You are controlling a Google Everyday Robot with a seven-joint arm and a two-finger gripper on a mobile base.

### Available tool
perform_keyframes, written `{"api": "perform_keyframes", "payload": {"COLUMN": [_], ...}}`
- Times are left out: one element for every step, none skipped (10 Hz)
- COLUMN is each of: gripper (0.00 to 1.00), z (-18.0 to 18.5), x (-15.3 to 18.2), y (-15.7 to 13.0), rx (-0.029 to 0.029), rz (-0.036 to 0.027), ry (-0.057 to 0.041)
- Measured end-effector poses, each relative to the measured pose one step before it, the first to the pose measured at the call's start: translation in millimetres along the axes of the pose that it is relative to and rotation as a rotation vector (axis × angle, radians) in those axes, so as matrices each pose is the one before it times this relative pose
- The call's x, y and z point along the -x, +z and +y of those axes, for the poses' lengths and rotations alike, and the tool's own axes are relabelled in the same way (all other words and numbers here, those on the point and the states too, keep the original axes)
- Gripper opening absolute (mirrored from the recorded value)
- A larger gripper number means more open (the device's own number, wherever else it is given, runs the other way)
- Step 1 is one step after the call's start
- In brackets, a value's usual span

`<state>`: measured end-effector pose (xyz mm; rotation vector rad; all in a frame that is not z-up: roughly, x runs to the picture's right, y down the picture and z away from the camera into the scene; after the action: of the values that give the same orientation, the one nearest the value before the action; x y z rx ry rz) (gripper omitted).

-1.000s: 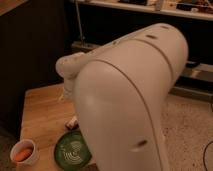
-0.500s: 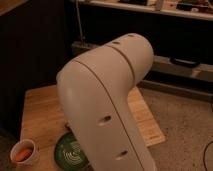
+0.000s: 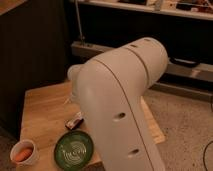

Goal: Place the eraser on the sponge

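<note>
The eraser (image 3: 75,121), a small dark block with a white and reddish strip, lies on the wooden table (image 3: 45,110) just above the round green plate (image 3: 74,149). It sits at the left edge of my arm's large white housing (image 3: 122,110), which fills the middle of the camera view. A rounded white arm joint (image 3: 75,76) pokes out above the eraser. My gripper is mostly hidden behind the housing, and only a finger tip shows. The sponge is out of view.
A white cup (image 3: 23,152) holding something orange stands at the table's front left corner. Dark shelving with a metal rail (image 3: 95,50) runs behind the table. Speckled floor (image 3: 185,125) lies to the right.
The white arm housing has shifted to the right and slightly down, uncovering the eraser beside the plate and more of the table's left side.
</note>
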<state>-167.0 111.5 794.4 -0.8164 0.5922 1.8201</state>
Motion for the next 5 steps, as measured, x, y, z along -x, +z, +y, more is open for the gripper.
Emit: {"api": "perform_keyframes", "payload": {"gripper": [0.8, 0.8, 0.8, 0.8, 0.8], "z": [-0.42, 1.26, 1.67, 0.99, 1.21], "x": [1.18, 0.45, -0.46, -0.85, -1.54], "y": [-1.75, -0.72, -2.45, -5.07, -6.81], "rx": [0.01502, 0.01761, 0.02723, 0.04944, 0.05212], "rz": [0.0052, 0.01067, 0.01713, 0.02392, 0.01697], "ry": [-0.01204, -0.01846, -0.02194, -0.03068, -0.02221]}}
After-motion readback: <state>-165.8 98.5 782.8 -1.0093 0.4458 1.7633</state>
